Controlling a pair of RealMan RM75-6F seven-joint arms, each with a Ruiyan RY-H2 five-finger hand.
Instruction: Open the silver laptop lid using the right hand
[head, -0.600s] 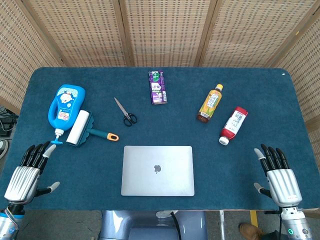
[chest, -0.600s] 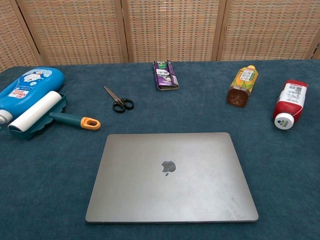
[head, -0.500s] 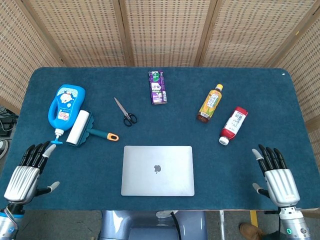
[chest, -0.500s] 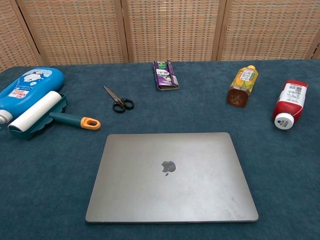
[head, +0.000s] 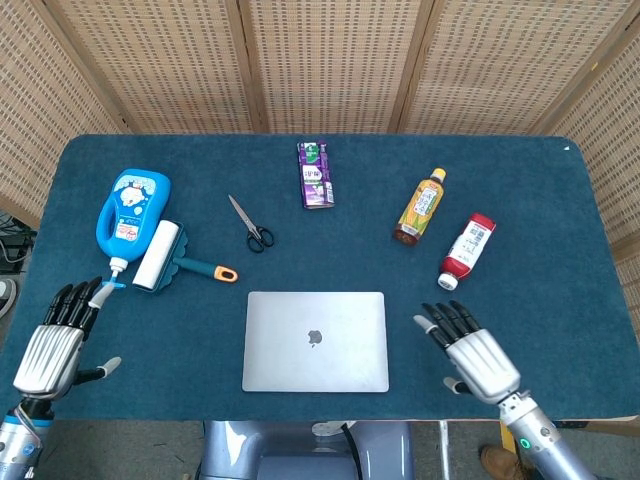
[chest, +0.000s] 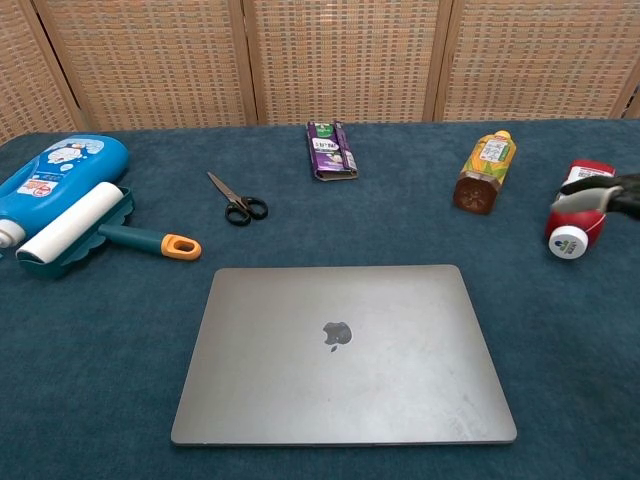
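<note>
A closed silver laptop (head: 315, 341) (chest: 342, 352) lies flat near the table's front edge, logo up. My right hand (head: 470, 352) hovers just right of it, fingers spread and holding nothing; a gap of blue cloth separates it from the lid. In the chest view only its fingertips (chest: 600, 195) show at the right edge, in front of the red bottle. My left hand (head: 55, 340) stays at the front left corner, fingers apart and empty, far from the laptop.
A red bottle (head: 467, 250) and a yellow bottle (head: 420, 206) lie behind my right hand. Scissors (head: 250, 224), a purple packet (head: 316, 175), a lint roller (head: 170, 258) and a blue detergent bottle (head: 127, 213) lie further back and left.
My right hand has swept left from the table's right front corner toward the laptop's right side. The left hand shifted only slightly. The laptop stays closed.
</note>
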